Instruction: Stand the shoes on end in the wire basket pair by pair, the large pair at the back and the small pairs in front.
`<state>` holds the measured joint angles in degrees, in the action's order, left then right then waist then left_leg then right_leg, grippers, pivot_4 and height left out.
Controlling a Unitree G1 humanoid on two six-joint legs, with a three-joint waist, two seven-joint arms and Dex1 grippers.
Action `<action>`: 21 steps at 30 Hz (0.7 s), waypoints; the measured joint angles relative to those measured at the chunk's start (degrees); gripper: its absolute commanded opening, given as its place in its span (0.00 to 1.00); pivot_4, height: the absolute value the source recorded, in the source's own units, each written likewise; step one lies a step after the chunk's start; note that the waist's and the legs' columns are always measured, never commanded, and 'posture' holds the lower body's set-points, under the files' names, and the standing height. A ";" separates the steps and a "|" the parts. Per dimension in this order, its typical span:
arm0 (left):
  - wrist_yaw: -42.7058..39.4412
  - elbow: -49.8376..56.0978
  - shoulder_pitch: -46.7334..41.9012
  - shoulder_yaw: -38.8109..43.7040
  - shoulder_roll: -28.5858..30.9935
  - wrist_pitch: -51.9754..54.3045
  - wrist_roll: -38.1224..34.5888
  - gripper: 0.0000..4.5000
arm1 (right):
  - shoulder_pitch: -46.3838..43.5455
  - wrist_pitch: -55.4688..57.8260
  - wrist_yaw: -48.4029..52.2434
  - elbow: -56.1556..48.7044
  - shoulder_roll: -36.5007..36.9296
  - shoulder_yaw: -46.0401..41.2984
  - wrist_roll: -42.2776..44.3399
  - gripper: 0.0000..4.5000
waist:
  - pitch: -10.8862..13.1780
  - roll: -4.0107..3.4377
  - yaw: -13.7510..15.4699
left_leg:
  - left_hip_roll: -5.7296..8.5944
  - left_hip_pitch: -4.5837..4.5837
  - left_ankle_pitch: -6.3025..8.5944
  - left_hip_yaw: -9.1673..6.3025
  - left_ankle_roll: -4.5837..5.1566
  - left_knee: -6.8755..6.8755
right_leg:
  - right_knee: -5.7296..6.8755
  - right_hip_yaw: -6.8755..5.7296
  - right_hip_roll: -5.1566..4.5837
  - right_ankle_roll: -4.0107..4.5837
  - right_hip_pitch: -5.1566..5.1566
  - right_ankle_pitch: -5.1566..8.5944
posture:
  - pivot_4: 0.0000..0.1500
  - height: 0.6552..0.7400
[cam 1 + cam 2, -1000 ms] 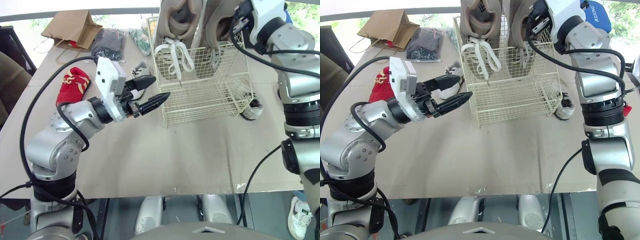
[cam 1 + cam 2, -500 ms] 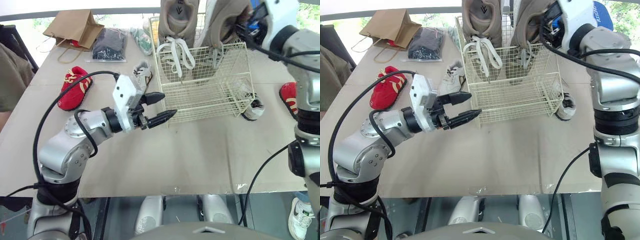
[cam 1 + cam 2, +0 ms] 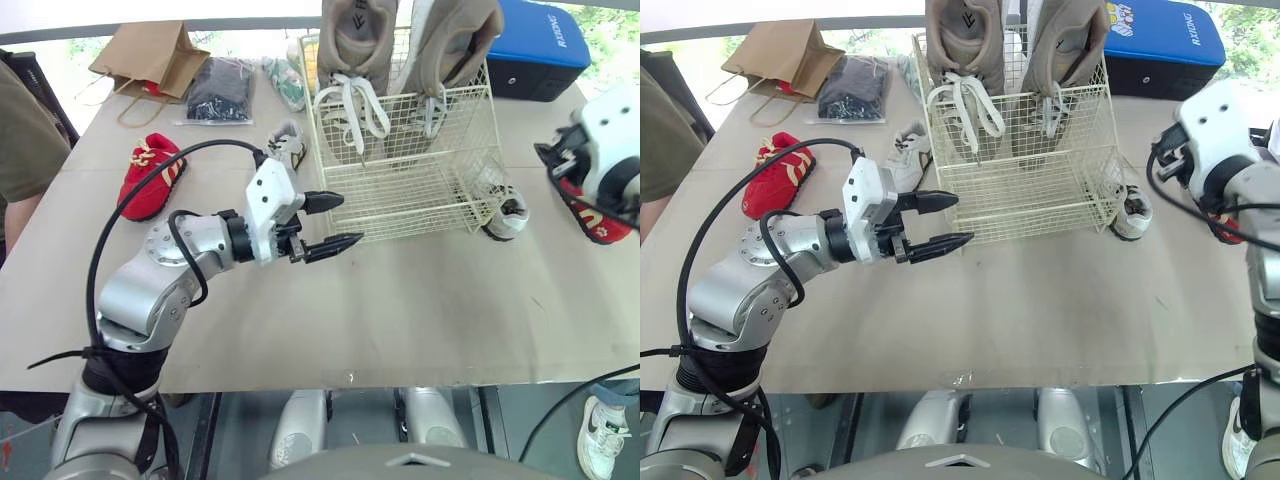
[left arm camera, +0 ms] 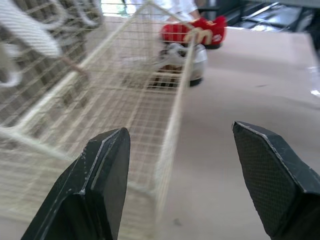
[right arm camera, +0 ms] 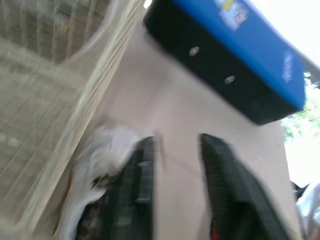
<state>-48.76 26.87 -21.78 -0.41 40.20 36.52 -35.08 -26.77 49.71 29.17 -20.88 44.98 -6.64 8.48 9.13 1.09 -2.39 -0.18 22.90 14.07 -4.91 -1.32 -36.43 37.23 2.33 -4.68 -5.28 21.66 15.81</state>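
Shoes (image 3: 355, 40) upright in basket (image 3: 420, 190); left tool (image 3: 352, 220) agape

My table (image 3: 420, 320) carried the wire basket (image 3: 420, 195), a paper bag (image 3: 150, 55), a black pouch (image 3: 218, 90), a red shoe (image 3: 148, 178), a blue case (image 3: 535, 50) and a small white shoe (image 3: 508, 214) just beside the basket.

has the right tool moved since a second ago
Yes. The right tool was at the large shoe at the back of the wire basket; now it sits off the basket's right side.
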 measured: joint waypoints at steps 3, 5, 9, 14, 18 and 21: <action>-0.35 0.06 0.00 0.97 1.00 0.71 -0.86 0.40 | 0.84 -1.67 1.88 0.74 -1.42 1.18 1.38 0.00 | 0.01 0.01 0.03 | 0.00 -0.01 0.00 -0.02 0.00 -0.02 | 0.02 -0.02 0.01 0.00 -0.01 0.00 | 1.00 1.00; -0.59 0.44 0.12 2.05 1.43 1.74 -1.99 0.40 | 1.48 -1.97 3.40 0.71 -2.72 1.19 3.14 0.00 | 0.02 0.02 0.08 | 0.00 0.00 0.00 -0.03 0.00 -0.02 | 0.02 -0.02 0.00 0.00 -0.02 0.00 | 1.00 1.00; -1.06 1.25 1.45 4.83 3.33 3.71 -4.75 0.40 | 2.99 -1.37 4.28 -0.64 -3.46 0.30 5.13 0.00 | 0.01 0.02 -0.24 | -0.09 -0.04 0.00 -0.02 0.00 0.01 | 0.00 0.01 0.09 0.01 0.00 0.00 | 1.00 1.00; -1.37 2.16 3.88 8.31 5.78 6.82 -8.70 0.40 | 4.39 -0.88 4.45 -2.28 -4.77 -0.78 7.66 0.00 | 0.02 0.02 -0.28 | -0.21 -0.09 0.00 -0.05 0.00 0.04 | 0.07 0.01 0.24 0.02 0.01 0.01 | 1.00 1.00; -1.17 2.69 5.13 11.33 7.19 8.97 -11.89 0.40 | 6.35 0.44 5.16 -5.71 -5.83 -1.22 10.96 0.00 | 0.02 0.04 -0.16 | -0.20 -0.10 0.00 -0.04 0.00 0.02 | 0.09 0.04 0.23 0.03 0.01 0.01 | 1.00 1.00; -1.11 3.06 5.14 11.66 7.72 9.55 -13.23 0.40 | 7.29 1.69 5.24 -7.64 -5.85 -1.31 12.55 0.00 | 0.03 0.04 0.02 | -0.19 -0.09 0.00 -0.04 0.00 0.00 | 0.10 0.03 0.22 0.03 0.00 0.01 | 1.00 1.00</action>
<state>-49.87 29.93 -16.65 11.25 47.92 46.06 -48.31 -19.48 51.40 34.41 -28.52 39.13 -7.94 21.03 9.15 1.14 -2.37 -0.37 22.81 14.07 -4.94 -1.32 -36.43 37.33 2.37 -4.46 -5.26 21.66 15.81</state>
